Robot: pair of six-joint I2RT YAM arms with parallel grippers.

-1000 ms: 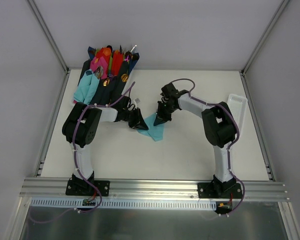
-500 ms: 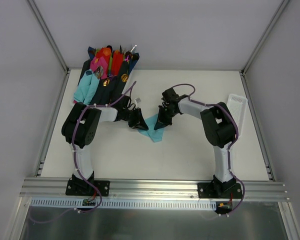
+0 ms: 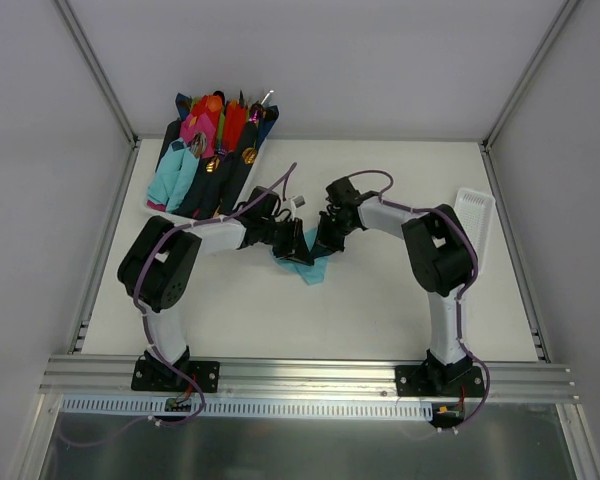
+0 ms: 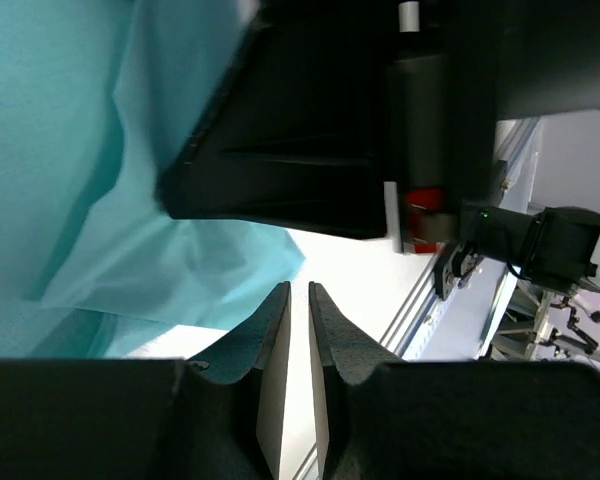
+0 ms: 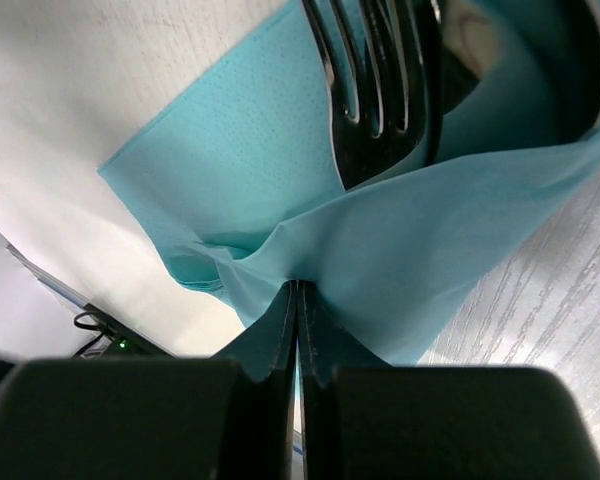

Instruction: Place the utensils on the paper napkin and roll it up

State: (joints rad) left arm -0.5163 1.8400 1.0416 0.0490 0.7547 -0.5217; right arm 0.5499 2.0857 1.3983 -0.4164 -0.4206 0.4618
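The teal paper napkin (image 3: 312, 266) lies mid-table, folded over the silver utensils. In the right wrist view the napkin (image 5: 250, 170) wraps a fork (image 5: 372, 95) and a spoon bowl (image 5: 467, 42). My right gripper (image 5: 297, 290) is shut on a pinched fold of the napkin's edge. In the top view it (image 3: 325, 242) sits at the napkin's right side. My left gripper (image 3: 298, 243) is right beside it, over the napkin's left part. In the left wrist view its jaws (image 4: 299, 296) are nearly together with nothing between them, the napkin (image 4: 70, 150) lying to their left.
A tray (image 3: 156, 205) at the back left holds teal, pink, red and navy napkin bundles with gold cutlery. A white rack (image 3: 477, 226) lies at the table's right edge. The right gripper's black body (image 4: 320, 120) fills the left wrist view close ahead.
My left gripper has moved right, onto the napkin and up against the right gripper. The right gripper has shifted slightly toward the front and kept its hold on the napkin.
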